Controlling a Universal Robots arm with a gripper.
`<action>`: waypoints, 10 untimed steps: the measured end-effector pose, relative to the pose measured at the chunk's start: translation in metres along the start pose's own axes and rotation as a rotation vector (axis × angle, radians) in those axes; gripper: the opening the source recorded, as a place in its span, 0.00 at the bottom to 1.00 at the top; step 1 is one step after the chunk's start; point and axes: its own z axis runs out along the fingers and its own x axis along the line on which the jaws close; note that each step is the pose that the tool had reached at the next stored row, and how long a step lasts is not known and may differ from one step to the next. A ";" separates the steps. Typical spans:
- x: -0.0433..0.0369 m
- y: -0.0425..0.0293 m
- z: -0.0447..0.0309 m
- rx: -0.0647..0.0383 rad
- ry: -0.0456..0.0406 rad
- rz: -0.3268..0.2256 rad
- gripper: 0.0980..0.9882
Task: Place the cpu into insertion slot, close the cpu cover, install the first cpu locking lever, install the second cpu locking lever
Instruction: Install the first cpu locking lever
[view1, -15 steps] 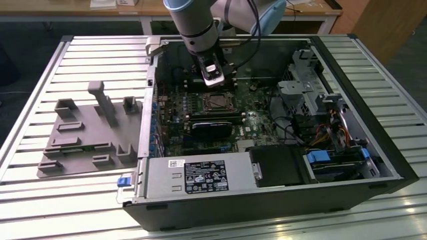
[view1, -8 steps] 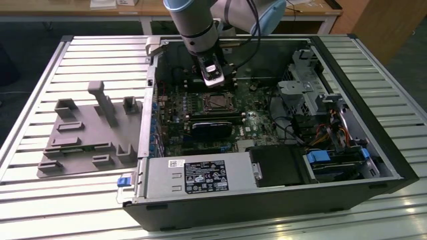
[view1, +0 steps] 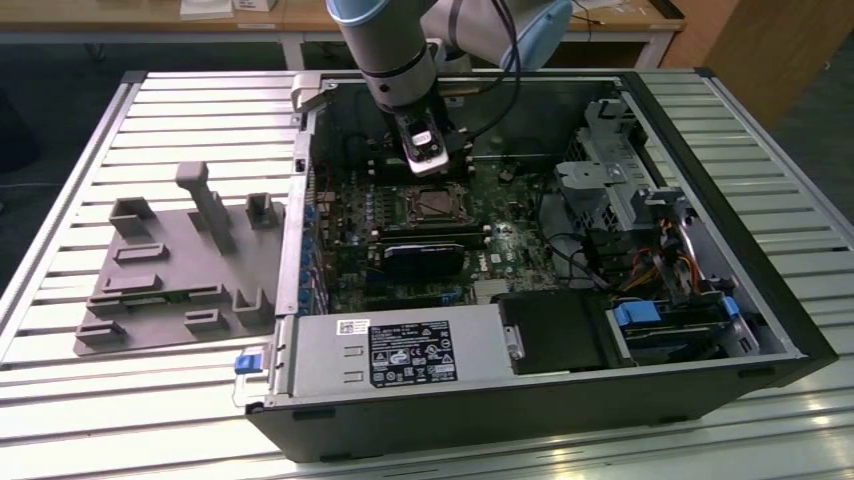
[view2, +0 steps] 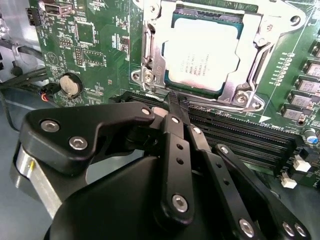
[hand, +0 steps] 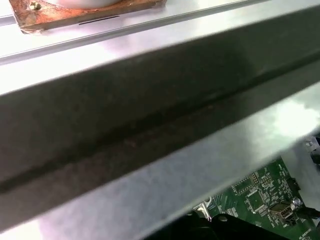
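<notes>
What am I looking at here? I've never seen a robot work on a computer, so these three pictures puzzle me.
The exterior view shows a robot arm reaching down into an open computer case lying on a slatted table. A grey tool holder lies beside the case.

Both wrist views come from cameras riding on the arm. In the second wrist view, the black gripper has its fingers pressed together, holding nothing, just short of the socket on the green motherboard. The cpu already sits in it, with the silvery cpu cover framing it. The first wrist view mostly shows the case's metal edge.
</notes>
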 end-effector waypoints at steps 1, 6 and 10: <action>0.0000 0.0000 0.0001 0.000 0.0000 0.000 0.00; 0.0002 -0.0003 0.0007 0.000 -0.0002 0.000 0.00; 0.0001 -0.0004 0.0008 0.000 -0.0002 0.000 0.00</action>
